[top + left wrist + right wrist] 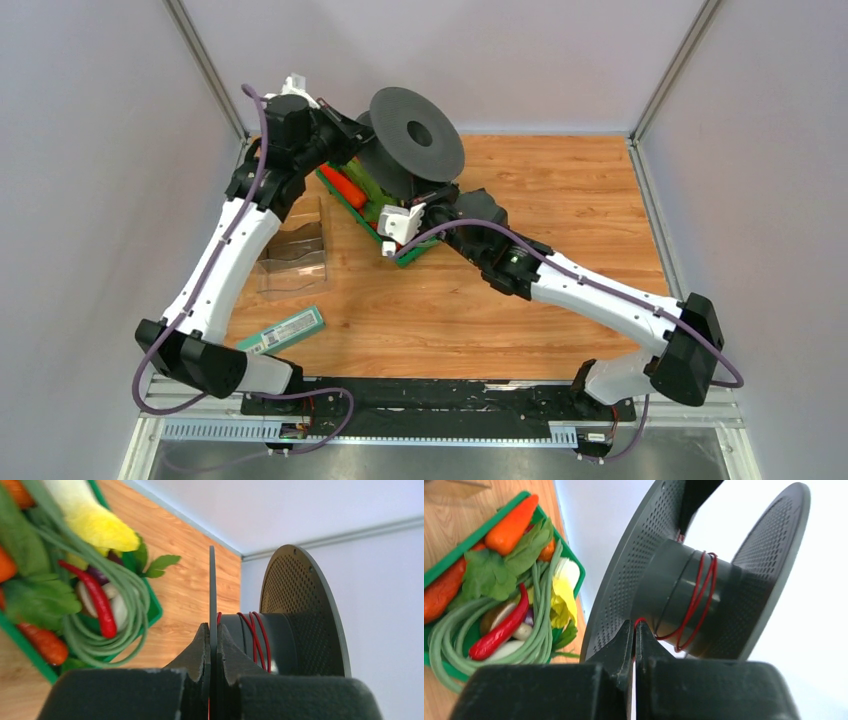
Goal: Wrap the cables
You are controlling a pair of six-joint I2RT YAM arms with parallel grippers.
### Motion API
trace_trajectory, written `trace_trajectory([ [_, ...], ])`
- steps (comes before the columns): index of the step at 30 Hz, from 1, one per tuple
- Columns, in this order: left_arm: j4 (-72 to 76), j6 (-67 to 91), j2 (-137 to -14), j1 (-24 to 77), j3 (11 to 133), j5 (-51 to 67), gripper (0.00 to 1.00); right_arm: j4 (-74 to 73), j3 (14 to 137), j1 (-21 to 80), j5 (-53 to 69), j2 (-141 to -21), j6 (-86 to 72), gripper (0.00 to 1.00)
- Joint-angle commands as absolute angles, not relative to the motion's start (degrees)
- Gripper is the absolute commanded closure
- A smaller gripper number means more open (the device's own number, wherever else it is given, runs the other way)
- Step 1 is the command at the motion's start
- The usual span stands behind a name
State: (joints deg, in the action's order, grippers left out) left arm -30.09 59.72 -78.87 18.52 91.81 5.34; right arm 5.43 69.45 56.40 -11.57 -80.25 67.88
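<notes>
A dark grey spool [415,135] hangs above the back of the table, and my left gripper [213,630] is shut on its thin near flange [212,580]. A few turns of the thin red cable [256,635] lie around the hub, ahead of the perforated far flange [305,605]. In the top view the left gripper [357,132] meets the spool from the left. Below the spool, my right gripper [634,625] is shut on the red cable [699,595], which runs from the fingertips up to the hub [669,587]. In the top view the right gripper [432,193] sits just under the spool.
A green tray [405,255] of toy vegetables lies under the spool; carrots, a red chilli [499,630] and looped green beans fill it. A clear plastic container [295,250] and a teal box [285,330] lie at the left. Walls enclose the table.
</notes>
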Motion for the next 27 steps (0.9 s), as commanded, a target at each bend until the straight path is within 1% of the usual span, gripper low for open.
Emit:
trace_trajectory([
  [1, -12.25, 56.68, -80.24, 22.49, 86.59, 12.38, 1.00, 9.23, 66.02, 53.27, -14.23, -75.24, 69.43, 1.00],
  [5, -3.88, 58.01, -86.03, 25.74, 86.04, 14.85, 1.00, 9.05, 62.76, 48.09, -15.38, -72.87, 68.82, 1.00],
  [10, 2.54, 58.18, -94.11, 31.28, 86.75, 15.82, 1.00, 7.21, 56.88, 39.83, -14.77, -69.62, 67.85, 1.00],
  [15, 10.89, 63.09, -103.17, 36.12, 86.66, 17.40, 1.00, 5.54, 47.13, 33.41, -13.62, -64.26, 67.41, 1.00],
  [20, 17.48, 67.85, -112.31, 41.65, 87.97, 16.44, 1.00, 4.66, 36.15, 28.14, -13.36, -57.23, 67.59, 1.00],
  [27, 21.80, 70.92, -125.40, 47.98, 94.73, 15.03, 1.00, 1.85, 23.31, 17.77, -10.03, -46.33, 70.13, 1.00],
])
